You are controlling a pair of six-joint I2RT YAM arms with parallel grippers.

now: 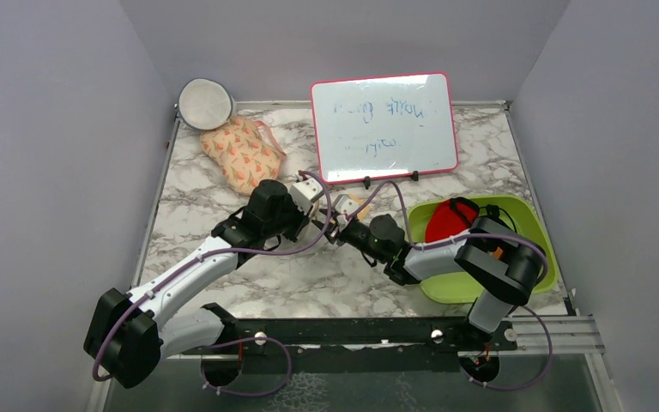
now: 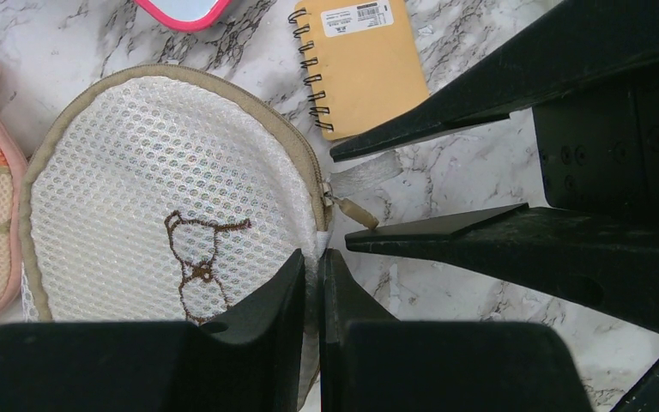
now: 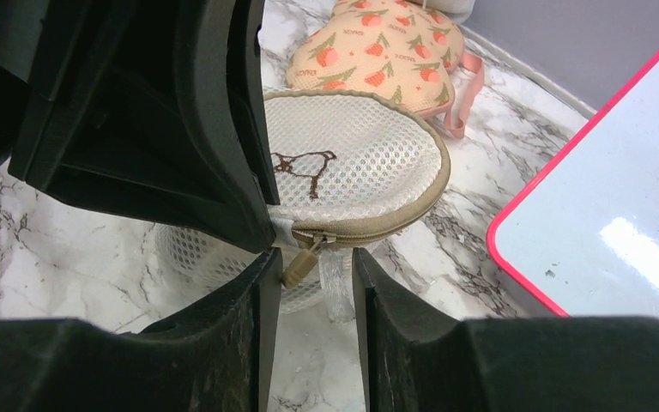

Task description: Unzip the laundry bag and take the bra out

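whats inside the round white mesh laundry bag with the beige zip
Nothing inside shows. The round white mesh laundry bag looks zipped shut along its visible edge, the beige zipper pull undrawn, and its dense mesh hides any contents.

Bench: white marble pattern with grey veins, and walls on three sides.

I log six items on or above it:
- A laundry bag is held up by my left gripper near the centre. It is white mesh with tan binding and a brown stitched squiggle facing up, and its tan zip pull sits at the rim.
- A peach floral pouch is just beside the bag, toward the back left.
- A grey-rimmed white round disc sits in the back left corner. I cannot tell whether it lies flat or leans.
- An orange spiral notepad lies near the bag, on its zip side.
- A pink-framed whiteboard at the back carries faint scribbles.
- A green bin stands at the right edge.
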